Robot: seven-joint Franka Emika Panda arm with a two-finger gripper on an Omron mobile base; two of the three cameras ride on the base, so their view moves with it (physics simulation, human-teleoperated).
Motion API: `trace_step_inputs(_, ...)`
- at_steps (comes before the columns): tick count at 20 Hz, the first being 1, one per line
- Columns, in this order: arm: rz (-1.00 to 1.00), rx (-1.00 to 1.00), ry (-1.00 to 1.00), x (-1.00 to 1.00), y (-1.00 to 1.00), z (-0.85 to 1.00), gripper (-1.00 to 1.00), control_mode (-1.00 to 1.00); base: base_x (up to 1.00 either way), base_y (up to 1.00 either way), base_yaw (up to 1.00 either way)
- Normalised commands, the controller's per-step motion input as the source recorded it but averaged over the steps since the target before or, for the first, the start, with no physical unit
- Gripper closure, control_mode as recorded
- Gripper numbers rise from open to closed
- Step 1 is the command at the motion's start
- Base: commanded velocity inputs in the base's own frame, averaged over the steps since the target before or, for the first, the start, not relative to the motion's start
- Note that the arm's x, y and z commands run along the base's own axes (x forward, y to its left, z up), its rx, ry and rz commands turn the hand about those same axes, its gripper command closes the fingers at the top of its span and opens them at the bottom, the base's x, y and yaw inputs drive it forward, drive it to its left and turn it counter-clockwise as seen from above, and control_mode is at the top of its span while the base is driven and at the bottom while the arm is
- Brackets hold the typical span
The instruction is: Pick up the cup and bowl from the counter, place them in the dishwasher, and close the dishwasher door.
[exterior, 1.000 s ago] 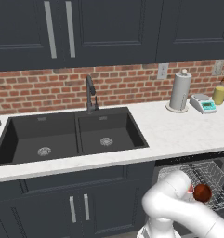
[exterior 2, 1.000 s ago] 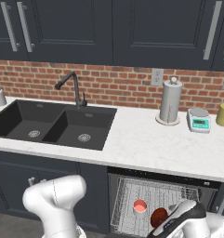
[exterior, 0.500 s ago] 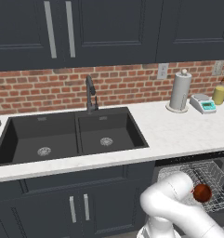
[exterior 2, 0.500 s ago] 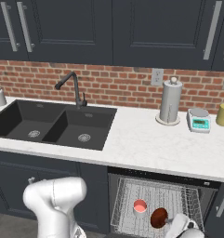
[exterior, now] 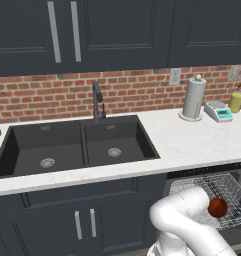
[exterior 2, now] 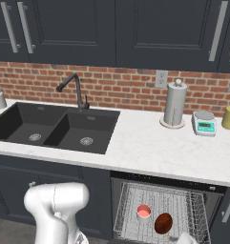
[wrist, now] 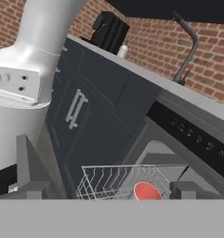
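Observation:
The dishwasher [exterior 2: 164, 209] stands open under the white counter [exterior 2: 150, 152], its wire rack [exterior 2: 183, 205] pulled out. The small red cup [exterior 2: 143, 212] sits upright in the rack, and the dark red-brown bowl [exterior 2: 163, 223] leans on edge just to its right, apart from it. In the left base view the bowl [exterior: 218, 207] shows behind my white arm. In the hand view my gripper [wrist: 108, 189] is open, low in front of the rack [wrist: 108, 181], with nothing between its fingers; the cup [wrist: 147, 191] lies beyond them. The dishwasher door is out of view.
On the counter stand a paper towel roll [exterior 2: 175, 102], a small scale [exterior 2: 205, 124] and a yellow jar [exterior 2: 229, 116]. The black double sink [exterior 2: 54, 128] with its faucet [exterior 2: 76, 90] lies to the left. Dark cabinet doors [wrist: 78, 109] flank the dishwasher.
My hand has dropped away from the bowl and sunk below the right base view's bottom edge. The bowl stays leaning in the rack beside the cup.

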Motion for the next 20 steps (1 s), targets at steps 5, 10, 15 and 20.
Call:
trace_step_inputs(5,-0.01,-0.06,-0.01,0.0,0.17,-0.16,-1.0,-1.0,0.0,0.0,0.0)
trace_step_inputs(10,-0.03,0.0,-0.04,-0.09,0.11,-0.07,-1.0,-1.0,0.0,0.0,0.0)
trace_step_inputs(15,-0.09,0.0,-0.08,-0.32,0.0,-0.22,-1.0,-1.0,0.0,0.0,0.0)
trace_step_inputs(20,-0.17,0.0,-0.01,-0.08,0.0,-0.33,-1.0,-1.0,0.0,0.0,0.0)
